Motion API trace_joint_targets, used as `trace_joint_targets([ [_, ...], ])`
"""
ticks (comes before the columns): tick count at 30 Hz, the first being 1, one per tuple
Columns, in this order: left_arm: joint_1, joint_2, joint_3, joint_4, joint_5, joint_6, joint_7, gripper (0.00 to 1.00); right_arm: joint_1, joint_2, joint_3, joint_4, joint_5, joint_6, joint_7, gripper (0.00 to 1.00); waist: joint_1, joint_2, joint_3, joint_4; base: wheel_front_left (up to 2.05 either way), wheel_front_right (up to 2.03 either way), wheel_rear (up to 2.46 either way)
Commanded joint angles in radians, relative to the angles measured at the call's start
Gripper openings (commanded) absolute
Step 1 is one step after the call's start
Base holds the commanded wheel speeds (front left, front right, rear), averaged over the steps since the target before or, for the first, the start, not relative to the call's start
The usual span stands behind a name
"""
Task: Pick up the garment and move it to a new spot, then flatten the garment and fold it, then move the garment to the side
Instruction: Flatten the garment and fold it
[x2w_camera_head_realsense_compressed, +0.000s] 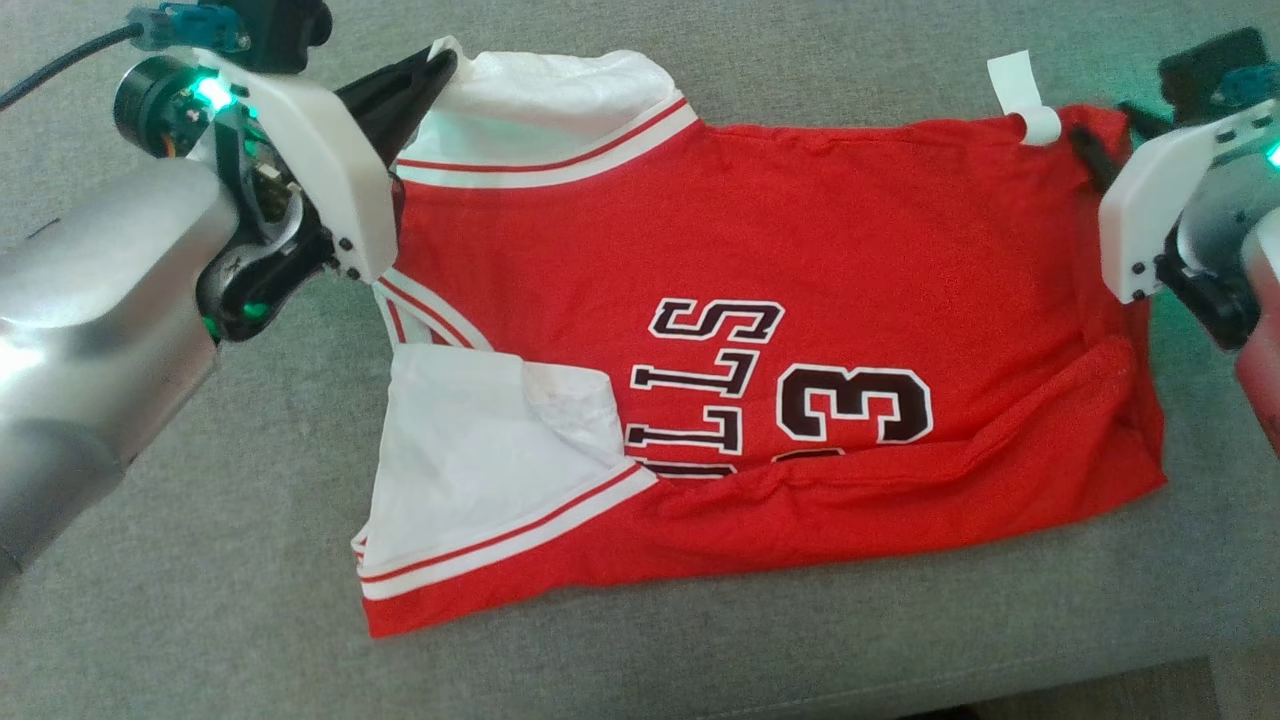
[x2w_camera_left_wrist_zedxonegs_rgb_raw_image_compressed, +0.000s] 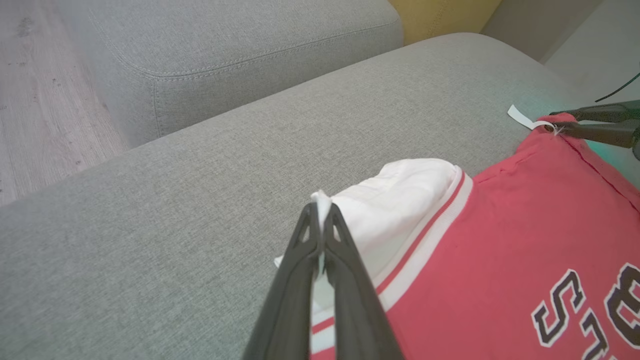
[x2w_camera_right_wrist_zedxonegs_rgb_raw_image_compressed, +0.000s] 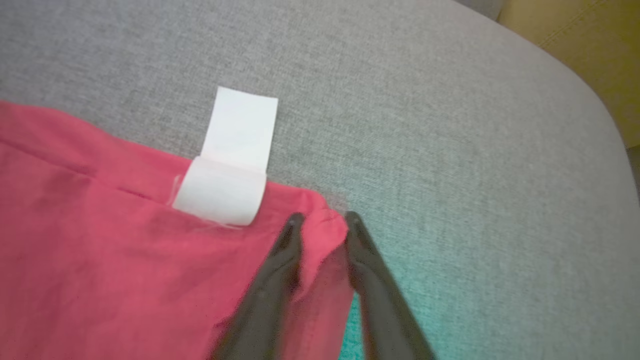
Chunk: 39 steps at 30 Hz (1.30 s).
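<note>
On the head view the garment (x2w_camera_head_realsense_compressed: 800, 250), a red jersey with white sleeves and red-striped white trim, lies spread across the grey sofa cushion (x2w_camera_head_realsense_compressed: 700, 660), with its near edge folded up over itself. The left end effector (x2w_camera_head_realsense_compressed: 440, 65) is at the far white sleeve and the right end effector (x2w_camera_head_realsense_compressed: 1085, 150) is at the far red corner beside a white tag (x2w_camera_head_realsense_compressed: 1025, 100). Sideways to me, the chest print reads as L, L, S, with more letters hidden under the fold, plus a numeral 3. On the left wrist view the left end effector (x2w_camera_left_wrist_zedxonegs_rgb_raw_image_compressed: 320, 210) is pinched tight on a peak of white sleeve cloth, which pokes out past the tips. On the right wrist view the right end effector (x2w_camera_right_wrist_zedxonegs_rgb_raw_image_compressed: 324, 220) has its jaws apart astride the red corner, with cloth bunched between them. I would not call that a firm grip. The tag (x2w_camera_right_wrist_zedxonegs_rgb_raw_image_compressed: 235, 165) is blank on the side I can see, so I can read no brand or size. I judge the fabric to be light, limp and fairly slick. It will sag and drag between two holds and a shallow bite could slip. I would take it deep at hems and corners, where the doubled seam gives the fingers something to hold.
</note>
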Motion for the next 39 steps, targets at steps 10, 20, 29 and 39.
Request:
trace_joint_targets([
  [10, -0.069, 0.047, 0.029, 0.048, -0.014, 0.002, -0.029, 0.0, -0.048, -0.071, 0.071, 0.028, 0.091, 0.007, -0.034, 0.0, 0.0, 0.0, -0.005, -0.006, 0.0, 0.0, 0.0],
  [20, -0.108, 0.036, 0.035, 0.128, -0.016, 0.002, -0.124, 0.0, -0.107, -0.095, 0.124, 0.041, 0.096, 0.007, -0.167, 0.0, 0.0, 0.0, 0.002, 0.002, 0.0, 0.0, 0.0],
  [29, -0.136, 0.022, 0.036, 0.175, -0.021, 0.002, -0.192, 0.0, -0.16, -0.087, 0.162, 0.066, 0.113, 0.007, -0.246, 0.0, 0.0, 0.0, 0.006, 0.018, 0.0, 0.0, 0.0],
  [39, -0.161, -0.007, 0.038, 0.236, 0.017, 0.002, -0.32, 0.0, -0.209, -0.106, 0.205, 0.098, 0.076, 0.007, -0.381, 0.0, 0.0, 0.0, 0.006, 0.039, 0.0, 0.0, 0.0],
])
